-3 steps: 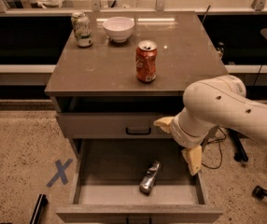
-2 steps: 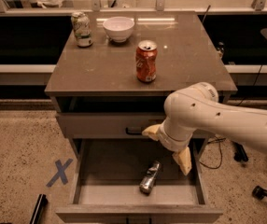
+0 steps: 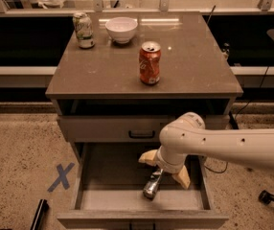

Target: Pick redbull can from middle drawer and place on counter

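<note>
My gripper (image 3: 165,169) hangs low inside the open middle drawer (image 3: 103,174), at the end of my white arm, which reaches in from the right. Its two tan fingers (image 3: 147,157) are spread well apart, released and clamping nothing: one points out to the left, the other down toward the drawer's right wall. The redbull can (image 3: 152,185) lies on its side on the pale drawer floor, right of the middle and toward the front. It is a slim metal cylinder, clearly narrower than the cans above, and silver with darker patches along its body. It lies at a slant. Its near end points toward the front left and catches the light as a bright rounded rim. Its far end runs up under my gripper, between the two fingers, and I cannot tell whether either finger touches it. Above the open drawer sits a closed grey drawer front (image 3: 108,128) with a black handle. On top of the cabinet, the glossy grey-brown surface (image 3: 194,56) carries an upright orange soda can (image 3: 150,63) near its middle, and a green-and-white can (image 3: 83,30) and a white bowl (image 3: 121,29) side by side at its far left. A blue tape cross (image 3: 61,177) marks the speckled floor left of the cabinet.
</note>
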Motion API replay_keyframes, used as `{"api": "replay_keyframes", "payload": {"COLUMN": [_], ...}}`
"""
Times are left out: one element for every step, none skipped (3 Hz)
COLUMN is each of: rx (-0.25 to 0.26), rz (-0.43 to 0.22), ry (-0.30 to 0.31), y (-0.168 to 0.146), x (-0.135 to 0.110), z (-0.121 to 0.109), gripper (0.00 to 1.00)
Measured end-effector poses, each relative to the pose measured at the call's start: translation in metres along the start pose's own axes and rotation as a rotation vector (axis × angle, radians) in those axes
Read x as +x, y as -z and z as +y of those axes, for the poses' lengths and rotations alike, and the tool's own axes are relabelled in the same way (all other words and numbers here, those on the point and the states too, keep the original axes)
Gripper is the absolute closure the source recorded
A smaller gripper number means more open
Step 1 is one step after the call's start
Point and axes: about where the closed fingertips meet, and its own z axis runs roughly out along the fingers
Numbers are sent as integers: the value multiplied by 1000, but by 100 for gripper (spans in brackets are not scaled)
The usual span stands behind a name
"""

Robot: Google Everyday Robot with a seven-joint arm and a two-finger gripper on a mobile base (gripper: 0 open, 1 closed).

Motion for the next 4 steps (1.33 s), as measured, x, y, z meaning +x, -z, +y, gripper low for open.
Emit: {"api": "replay_keyframes", "payload": {"rx": [-13,-38,-22,14], "rz": [-34,-51,-74,-90], "ry": [32,33,47,52], "y": [-75,-123,-154,-164], "x": [-1,-1,-2,-2], "z": [13,17,6,-8], "gripper": [0,0,19,42]}}
